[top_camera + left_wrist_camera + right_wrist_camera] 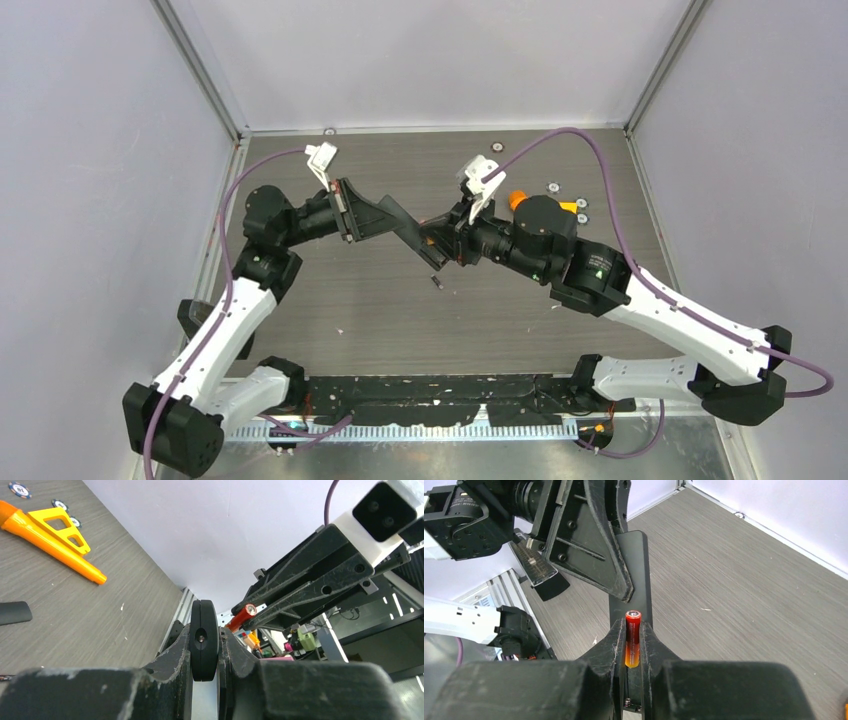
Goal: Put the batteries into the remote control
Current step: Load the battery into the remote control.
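**Top external view.** I see the left gripper [392,222] holding the remote control [410,235] clear of the table [330,310]. The bar slants down toward the right gripper [443,243], which meets its lower end. From this height I cannot tell how either set of jaws stands. A small dark item [436,283] lies on the table just below the remote; it is too small to identify. An orange flashlight [517,200] shows partly behind the right arm, with poker chips [553,186] beside it.

**Left wrist view.** The left fingers [172,655] are pressed onto the remote, which is seen edge-on between them. The right gripper reaches in from the upper right and pinches the red-orange battery [243,616] at its tips. The flashlight lies on the table touching a yellow triangular frame [60,522].

**Right wrist view.** The right fingers [609,645] are clamped on the red-orange battery, which stands upright with its capped end out. The other end sits just at the remote's flat face. The left gripper grips the remote's far end.
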